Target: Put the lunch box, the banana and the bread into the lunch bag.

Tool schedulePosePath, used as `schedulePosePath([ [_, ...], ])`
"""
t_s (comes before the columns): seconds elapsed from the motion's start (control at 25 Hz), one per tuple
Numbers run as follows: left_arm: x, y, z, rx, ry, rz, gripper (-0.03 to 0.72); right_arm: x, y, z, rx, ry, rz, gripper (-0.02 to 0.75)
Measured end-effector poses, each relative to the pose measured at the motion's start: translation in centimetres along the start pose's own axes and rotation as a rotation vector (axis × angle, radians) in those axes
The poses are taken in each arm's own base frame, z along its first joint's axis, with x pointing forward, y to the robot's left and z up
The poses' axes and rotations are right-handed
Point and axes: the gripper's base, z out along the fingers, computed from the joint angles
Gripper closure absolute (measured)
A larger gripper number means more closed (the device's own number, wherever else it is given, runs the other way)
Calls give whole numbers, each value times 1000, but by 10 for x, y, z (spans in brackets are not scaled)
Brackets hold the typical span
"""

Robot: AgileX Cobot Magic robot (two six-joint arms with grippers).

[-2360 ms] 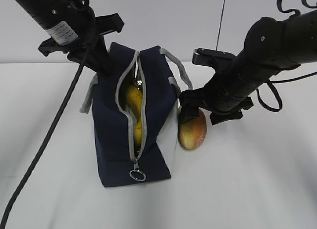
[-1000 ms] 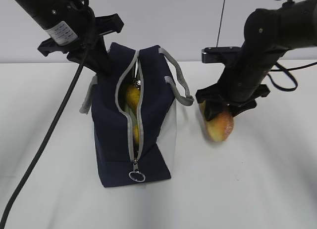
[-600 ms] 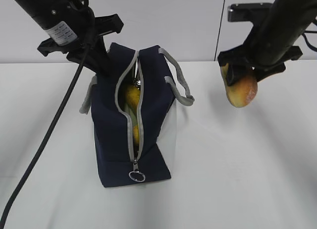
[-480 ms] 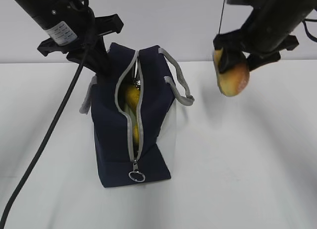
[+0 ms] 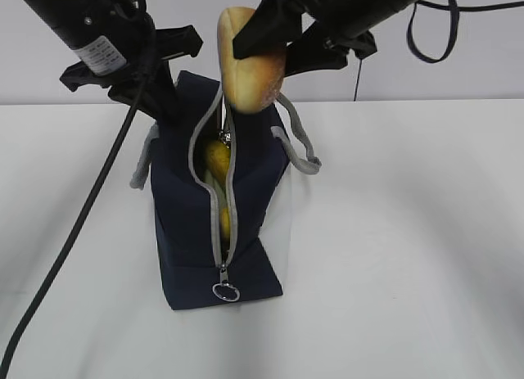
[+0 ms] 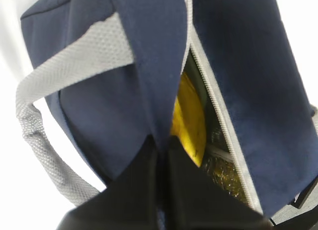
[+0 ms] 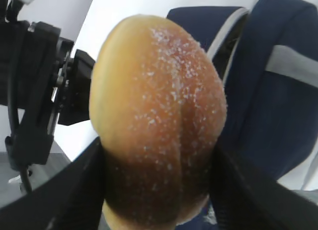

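The navy lunch bag (image 5: 192,223) stands on the table with its grey zipper parted. The yellow banana (image 5: 217,160) lies inside it, also visible through the opening in the left wrist view (image 6: 190,115). My left gripper (image 5: 168,107) is shut on the fabric edge of the bag's left side (image 6: 161,146), holding the opening apart. My right gripper (image 5: 274,47) is shut on the golden-brown bread (image 5: 246,64), which hangs in the air just above the far end of the opening. In the right wrist view the bread (image 7: 159,120) fills the frame between the jaws, with the bag (image 7: 278,96) behind. The lunch box is hidden.
Two grey strap handles (image 5: 299,142) flop out to either side of the bag. A metal ring pull (image 5: 227,291) hangs at the near end of the zipper. The white table (image 5: 409,248) stretches right of the bag. A black cable (image 5: 82,223) trails from the left arm.
My right gripper lifted the bread off the table at the bag's right, then carried it up and left to above the opening. The left gripper and bag stayed still.
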Motion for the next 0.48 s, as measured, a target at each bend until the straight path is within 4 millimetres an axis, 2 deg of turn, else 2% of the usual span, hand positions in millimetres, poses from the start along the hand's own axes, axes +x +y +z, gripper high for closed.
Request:
schedulePosePath([
  [0.24, 0, 0, 0, 0, -2, 0, 688, 11, -4, 42, -35, 89, 23, 292],
  [0.48, 0, 0, 0, 0, -2, 0, 688, 17, -18, 62, -15, 142, 54, 292],
])
